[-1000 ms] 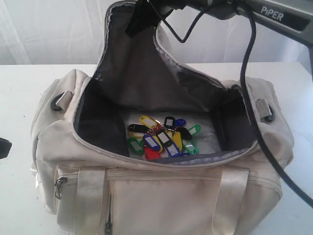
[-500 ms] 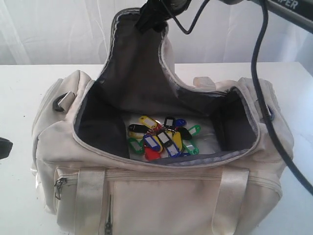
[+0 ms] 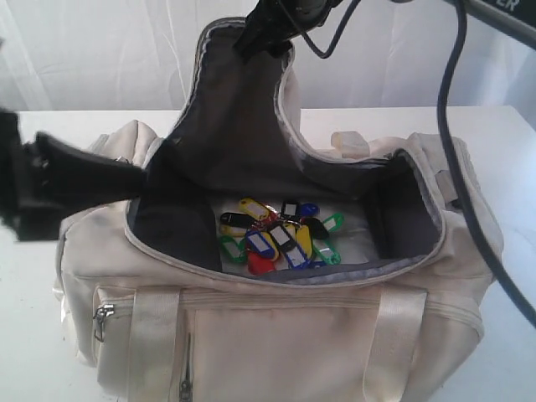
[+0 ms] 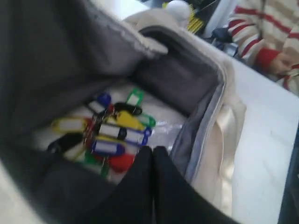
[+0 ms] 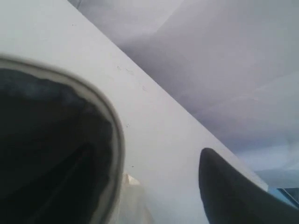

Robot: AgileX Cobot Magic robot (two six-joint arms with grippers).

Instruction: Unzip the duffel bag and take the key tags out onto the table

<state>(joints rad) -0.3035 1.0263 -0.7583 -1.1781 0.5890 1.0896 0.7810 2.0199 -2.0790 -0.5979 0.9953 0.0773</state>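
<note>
1. Duffel bag (image 3: 276, 335): cream woven fabric, soft-sided and boxy, with flat webbing handles, a zip pocket on the front wall and smooth dark grey lining. It is standing on the table (image 3: 33, 335), a flat white top, well in from the far edge. Its main mouth is gaping open, and the curved, grey-piped top flap (image 3: 239, 109) is rising upright over the back wall.

2. Key tags (image 3: 280, 236): a bunch of small, glossy, rounded-oblong plastic tags in yellow, blue, green, red and black, each bearing a white paper window. They are lying heaped on the bag's pale floor, close to the front wall and about midway between the end walls.

3. Left gripper (image 3: 138, 177): matte black, blurred in the exterior view. It is reaching in over the bag's left end wall, its two fingers (image 4: 140, 172) pressing flat together with nothing between them. The tags are lying ahead of and below its tip, not touching it.

4. Right gripper (image 3: 264, 33): black, sitting at the flap's top edge, high above the tags. In its wrist view one dark tapered finger (image 5: 224, 196) is standing apart from the flap's piped rim with white table showing between, so the jaws are standing spread and pinching no fabric. The second finger is showing dark against the flap's lining.

5. Cable (image 3: 448, 167): black and round, hanging in a loose curve over the bag's right end.
</note>
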